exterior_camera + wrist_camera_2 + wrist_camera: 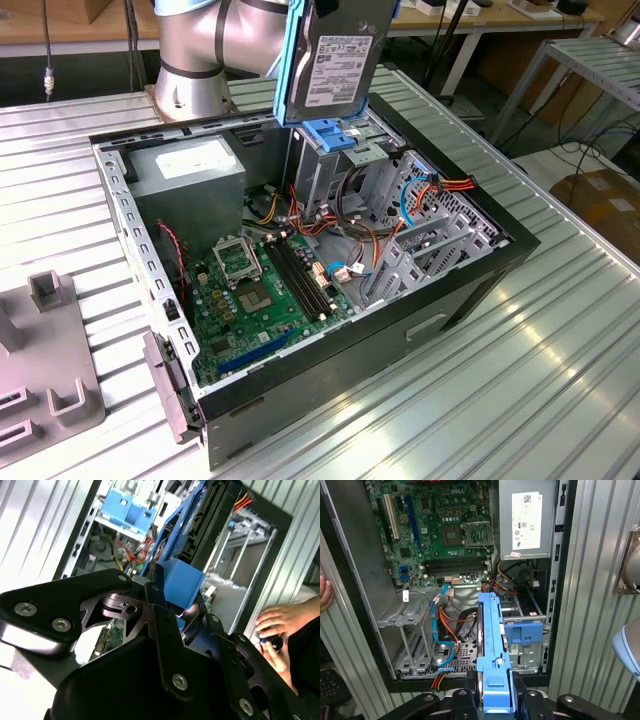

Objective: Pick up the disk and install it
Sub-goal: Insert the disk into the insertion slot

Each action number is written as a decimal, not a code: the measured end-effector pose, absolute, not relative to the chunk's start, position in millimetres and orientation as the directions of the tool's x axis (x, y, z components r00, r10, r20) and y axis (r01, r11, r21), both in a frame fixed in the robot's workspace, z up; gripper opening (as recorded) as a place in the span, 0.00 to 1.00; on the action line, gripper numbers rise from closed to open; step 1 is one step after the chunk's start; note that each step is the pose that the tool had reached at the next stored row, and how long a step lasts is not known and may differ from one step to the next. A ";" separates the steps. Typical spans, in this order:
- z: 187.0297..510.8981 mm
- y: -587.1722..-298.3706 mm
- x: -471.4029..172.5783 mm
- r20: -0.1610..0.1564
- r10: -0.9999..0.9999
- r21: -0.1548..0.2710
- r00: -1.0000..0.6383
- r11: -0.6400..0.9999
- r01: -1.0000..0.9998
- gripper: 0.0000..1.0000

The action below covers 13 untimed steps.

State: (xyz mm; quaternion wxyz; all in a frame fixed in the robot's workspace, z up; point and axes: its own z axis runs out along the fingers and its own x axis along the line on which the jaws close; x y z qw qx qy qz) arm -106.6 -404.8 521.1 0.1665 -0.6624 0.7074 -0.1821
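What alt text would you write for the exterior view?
A grey metal disk with blue plastic rails is held upright just above the tall metal cage of an open black computer case on a ribbed metal table; a silver robot arm stands behind.

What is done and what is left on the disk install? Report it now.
Done: the disk is picked up and rests on no surface. In hand: the gripper is shut on its blue rail, holding it upright above the drive cage inside the open computer case. Left: the install itself. The disk is not yet in the cage, and its lower edge is near the blue latch.
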 end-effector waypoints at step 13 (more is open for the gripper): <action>521.0 -423.3 -106.6 0.006 -0.998 -0.480 -0.067 0.056 -0.876 0.37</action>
